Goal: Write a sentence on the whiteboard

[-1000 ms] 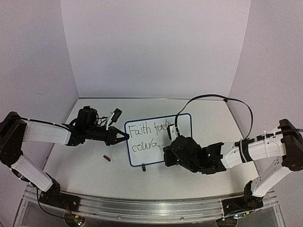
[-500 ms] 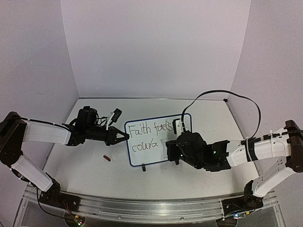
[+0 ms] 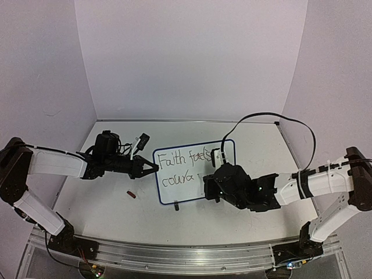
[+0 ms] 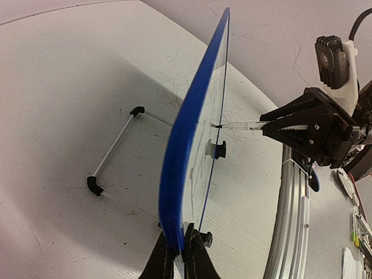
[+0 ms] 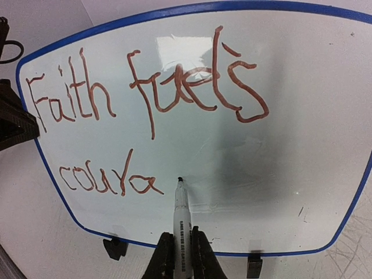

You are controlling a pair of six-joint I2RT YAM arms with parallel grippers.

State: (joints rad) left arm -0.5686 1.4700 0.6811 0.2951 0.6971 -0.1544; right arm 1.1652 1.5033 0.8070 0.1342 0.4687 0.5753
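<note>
**Q:** Top view: what does it show?

**A:** The whiteboard (image 3: pixel 185 195), a thin glossy white panel with a dark-blue rim and rounded corners, stands mid-table on the scuffed, matte tabletop (image 3: pixel 104 203). The sentence (image 3: pixel 171 158) reads "Faith fuels" above "coura", in thin handwritten strokes. My left claw (image 3: pixel 154 168) meets the board's left edge. A small red piece (image 3: pixel 132 195) lies on the table near that claw, apart from the board.

**Q:** And the left wrist view?

**A:** Here I see the board edge-on, its blue rim curving upward. My left claw is pressed together on the left rim, pinching it between both fingers. Behind the panel, a thin wire stand (image 4: pixel 113 154) with black corner pieces rests on the table. On the writing side, my right claw (image 4: pixel 266 125), black and angular, pinches a slim marker (image 4: pixel 241 124) whose tip is at the board's face.

**Q:** The right wrist view?

**A:** The writing side fills the frame, and the board sits on two small black feet (image 5: pixel 114 247). The strokes look reddish-brown here, uneven in width. My right fingers are closed around the marker's pale, printed barrel. Its dark tip touches the white surface just right of the last "a" in the lower line.
</note>
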